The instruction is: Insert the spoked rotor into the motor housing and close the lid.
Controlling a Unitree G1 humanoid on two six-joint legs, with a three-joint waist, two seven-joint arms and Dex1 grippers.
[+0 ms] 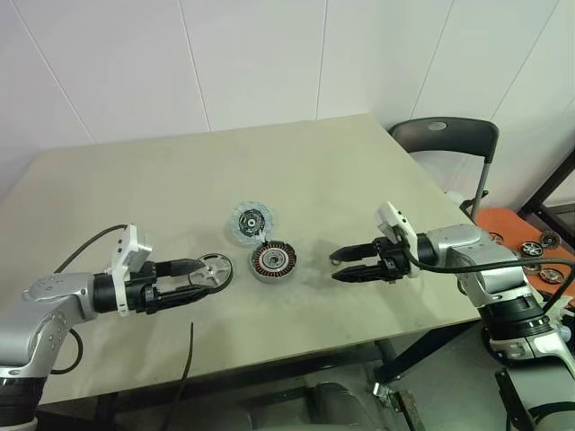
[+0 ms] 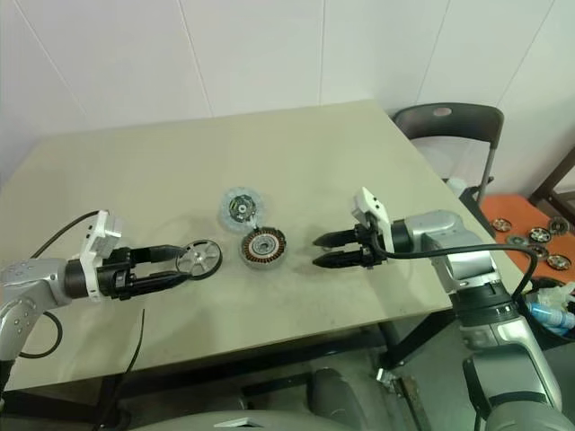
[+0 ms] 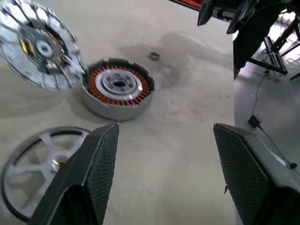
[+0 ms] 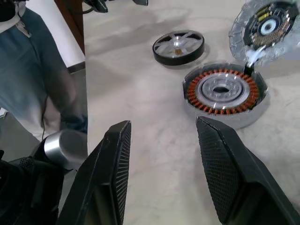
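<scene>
Silver-grey arms, black cables, white wrist cameras, black claws.

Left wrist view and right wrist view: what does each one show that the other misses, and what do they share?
The left wrist view looks across to the right tool, open at the far side, and catches a small metal ring lying on the table beyond the housing. The right wrist view instead looks across to the left tool, and blue cloth past the table edge. Both show the spoked rotor lying flat, the motor housing with copper windings exposed, and the lid open beside it.
</scene>
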